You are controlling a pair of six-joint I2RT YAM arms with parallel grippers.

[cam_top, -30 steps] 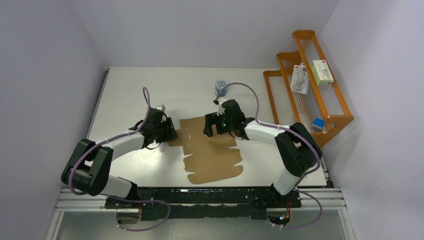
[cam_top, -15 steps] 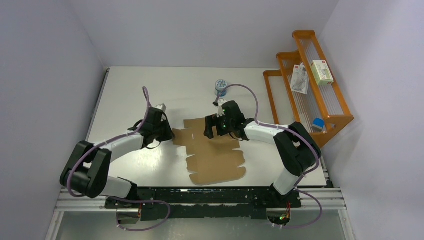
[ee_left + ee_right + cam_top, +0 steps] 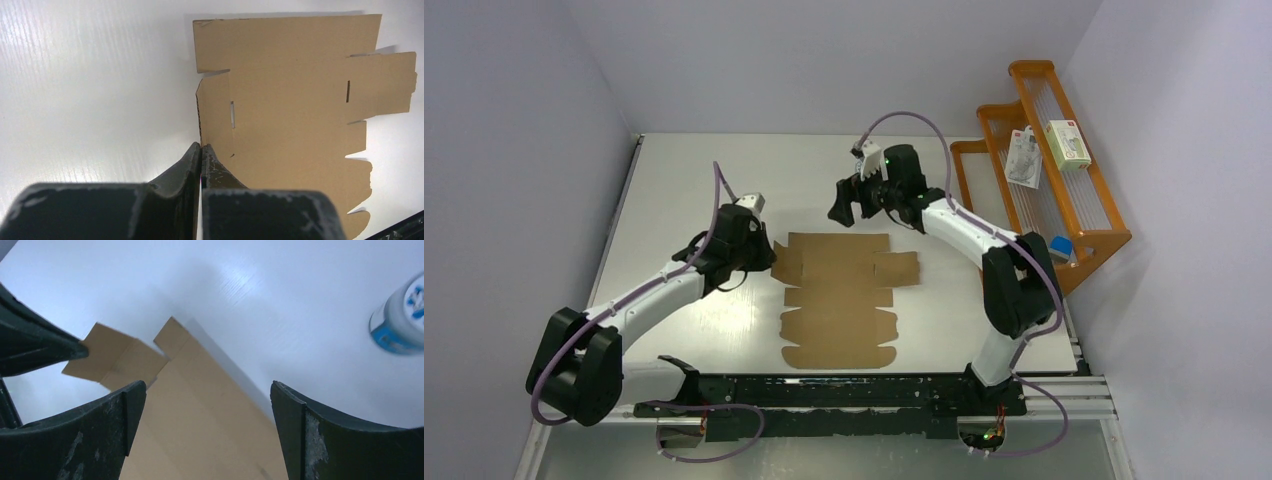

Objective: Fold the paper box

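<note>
Barely in frame, tin [image 3: 400,315] — left hand [image 3: 201,146] tight on paper box [image 3: 290,100] edge — right hand [image 3: 207,389] wide, empty.

Right end effector [image 3: 848,212] lifted off paper box [image 3: 839,300]

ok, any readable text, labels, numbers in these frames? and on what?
No text can be read in any view.
paper box: plain brown, no print.
round tin: blue marks on white, too blurred to read.
boxed package on the orange rack: a red mark, too small to read.
flat white package beside it: print too small to read.
</note>
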